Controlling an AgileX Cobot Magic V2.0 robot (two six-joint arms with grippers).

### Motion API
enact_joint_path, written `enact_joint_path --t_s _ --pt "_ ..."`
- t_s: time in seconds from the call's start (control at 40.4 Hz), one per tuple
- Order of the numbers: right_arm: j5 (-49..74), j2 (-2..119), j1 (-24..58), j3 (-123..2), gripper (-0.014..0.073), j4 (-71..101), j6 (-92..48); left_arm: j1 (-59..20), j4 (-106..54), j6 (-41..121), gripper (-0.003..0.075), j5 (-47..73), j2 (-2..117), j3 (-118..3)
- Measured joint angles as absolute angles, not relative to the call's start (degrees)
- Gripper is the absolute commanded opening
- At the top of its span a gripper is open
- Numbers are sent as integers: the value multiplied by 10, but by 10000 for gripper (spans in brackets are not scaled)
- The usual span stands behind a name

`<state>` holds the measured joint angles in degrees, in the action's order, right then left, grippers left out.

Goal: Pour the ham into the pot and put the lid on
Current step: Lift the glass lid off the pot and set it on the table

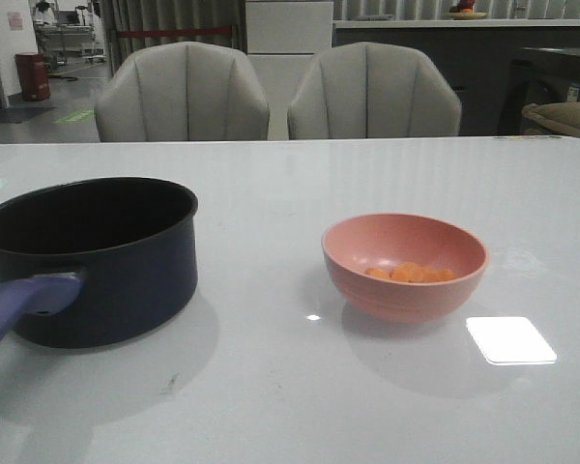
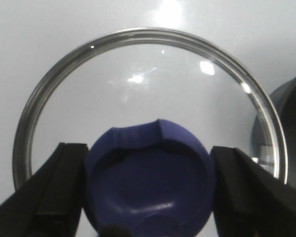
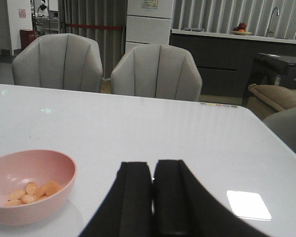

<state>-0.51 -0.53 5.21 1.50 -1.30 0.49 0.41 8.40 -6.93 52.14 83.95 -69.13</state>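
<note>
The clear glass lid [image 2: 153, 35] with a metal rim is held above the white table, out of the front view. My left gripper [image 2: 149, 148] is over it, and its two black fingers [image 2: 71, 182] press against both sides of the dark blue knob [image 2: 150, 187]. The dark navy pot [image 1: 106, 261] stands at the front left with its blue-purple handle [image 1: 19, 304] toward me; its wall also shows in the left wrist view [image 2: 292, 113]. The ham lies in the pink bowl [image 1: 404, 266], also in the right wrist view [image 3: 32, 191]. My right gripper [image 3: 153, 165] is shut and empty, to the right of the bowl [image 3: 29, 185].
Two grey chairs [image 1: 271, 97] stand behind the table's far edge. A bright light patch [image 1: 510, 340] lies on the table to the right of the bowl. Neither arm shows in the front view.
</note>
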Motion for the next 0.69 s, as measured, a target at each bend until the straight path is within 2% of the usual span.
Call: enact_joint_path --t_s 0.248,0.693 --pt "-5 -5 52 15 160 -13 5 115 -40 32 270 449 852 -616" --pt "-5 -5 52 15 160 -13 5 128 -54 38 272 355 937 -563"
